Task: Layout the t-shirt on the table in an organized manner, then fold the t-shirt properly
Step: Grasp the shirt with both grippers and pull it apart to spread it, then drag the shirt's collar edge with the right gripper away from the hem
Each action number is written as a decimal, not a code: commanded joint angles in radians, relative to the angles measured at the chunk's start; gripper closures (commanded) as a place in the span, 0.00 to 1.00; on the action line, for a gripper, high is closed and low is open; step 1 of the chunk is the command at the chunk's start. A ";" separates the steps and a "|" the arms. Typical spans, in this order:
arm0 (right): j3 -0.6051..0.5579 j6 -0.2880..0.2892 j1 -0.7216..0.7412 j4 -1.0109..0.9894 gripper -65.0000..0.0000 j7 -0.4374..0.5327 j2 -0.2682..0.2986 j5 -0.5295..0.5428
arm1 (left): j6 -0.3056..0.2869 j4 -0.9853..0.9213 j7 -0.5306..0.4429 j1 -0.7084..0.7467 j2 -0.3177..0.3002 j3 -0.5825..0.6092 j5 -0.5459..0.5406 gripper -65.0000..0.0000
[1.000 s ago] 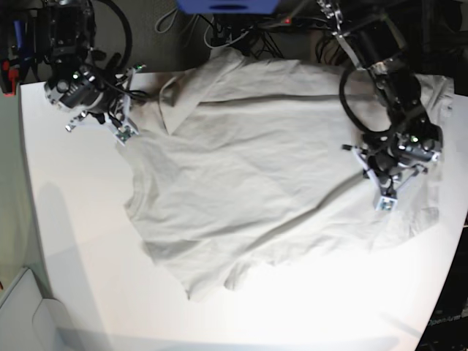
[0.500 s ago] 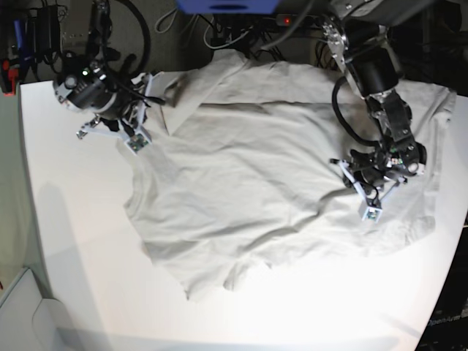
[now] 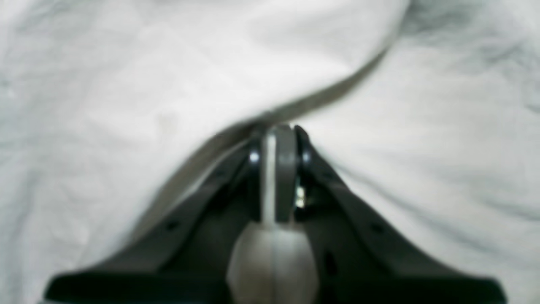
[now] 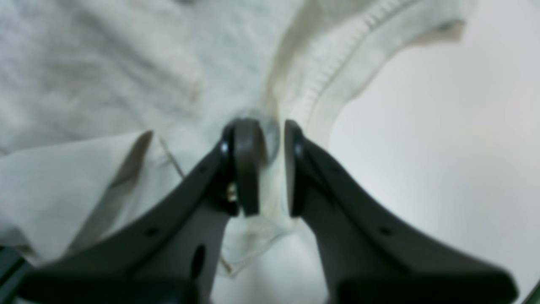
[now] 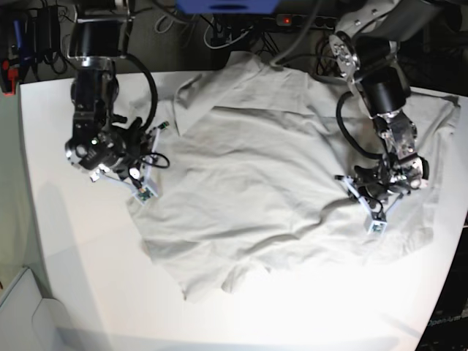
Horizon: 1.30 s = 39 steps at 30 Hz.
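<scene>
The light grey-beige t-shirt [image 5: 248,175] lies spread and wrinkled over the white table [image 5: 80,256], with one sleeve hanging past the far edge. My right gripper [image 5: 145,191] sits at the shirt's left edge. In the right wrist view this gripper [image 4: 270,139] stands slightly open, with the stitched hem of the t-shirt [image 4: 105,63] still lying in the gap and bare table [image 4: 443,147] beside it. My left gripper [image 5: 374,219] is on the shirt's right part. Seen from the left wrist, that gripper [image 3: 278,135] is shut, pinching a raised fold of the t-shirt [image 3: 126,63].
Behind the table's far edge are a blue box [image 5: 227,6] and tangled cables. A white box [image 5: 22,307] stands off the front left corner. Bare tabletop shows along the left side and the front of the shirt.
My right gripper moved from the far left corner toward the front along the shirt's left edge, and its jaws parted. My left gripper shifted slightly frontward, still shut, and the cloth moved with it.
</scene>
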 commanded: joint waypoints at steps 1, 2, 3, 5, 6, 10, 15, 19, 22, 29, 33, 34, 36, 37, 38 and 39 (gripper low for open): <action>0.002 -0.001 0.046 -0.014 0.81 0.012 0.007 0.006 | 0.002 -0.004 -0.006 -0.032 -0.007 0.003 0.003 0.94; 0.002 -0.001 0.072 -0.050 0.81 0.023 0.007 0.006 | 0.002 -0.015 -0.016 -0.043 -0.007 0.003 0.003 0.94; 0.002 -0.001 0.091 -0.077 0.81 0.037 0.007 0.006 | 0.002 -0.025 -0.020 -0.049 -0.007 0.003 0.003 0.94; 0.000 -0.001 0.126 -0.140 0.81 0.072 0.010 0.006 | 0.002 -0.050 -0.028 -0.065 -0.007 0.000 0.003 0.94; 0.000 -0.001 0.147 -0.180 0.81 0.093 0.010 0.005 | 0.019 -0.064 -0.037 -0.080 -0.007 0.000 0.003 0.94; -0.001 -0.001 0.239 -0.356 0.81 0.178 0.024 0.005 | 0.159 -0.111 -0.086 -0.108 -0.016 0.003 -0.005 0.94; -0.043 -0.001 0.388 -0.548 0.81 0.239 0.065 0.003 | 0.223 -0.156 -0.112 -0.161 -0.031 -0.002 -0.006 0.94; -0.032 -0.001 0.442 -0.499 0.81 0.181 0.098 0.006 | 0.223 -0.147 -0.108 -0.177 -0.031 -0.002 -0.006 0.94; -0.030 -0.001 0.431 -0.344 0.81 0.086 0.105 0.011 | 0.223 -0.153 -0.111 -0.177 -0.050 -0.002 -0.006 0.94; -0.029 -0.001 0.219 0.162 0.74 -0.200 0.053 0.008 | 0.223 -0.153 -0.114 -0.174 -0.062 -0.002 -0.006 0.93; -0.027 -0.001 0.037 0.362 0.61 -0.233 -0.027 0.012 | 0.220 -0.154 -0.114 -0.171 -0.082 -0.002 -0.006 0.93; -0.027 -0.001 -0.003 0.395 0.58 -0.233 -0.051 0.012 | 0.220 -0.154 -0.114 -0.171 -0.082 -0.002 -0.006 0.93; -0.032 -0.001 -0.061 0.435 0.54 -0.233 -0.093 0.012 | 0.217 -0.154 -0.114 -0.171 -0.083 -0.002 -0.006 0.93; -0.032 -0.001 -0.078 0.435 0.53 -0.233 -0.113 0.012 | 0.217 -0.154 -0.114 -0.171 -0.083 -0.002 -0.006 0.93; -0.030 -0.001 -0.094 0.435 0.52 -0.233 -0.131 0.012 | 0.216 -0.153 -0.114 -0.171 -0.083 -0.002 -0.006 0.93; -0.030 -0.001 -0.110 0.432 0.52 -0.232 -0.145 0.012 | 0.214 -0.147 -0.112 -0.169 -0.083 -0.002 -0.006 0.93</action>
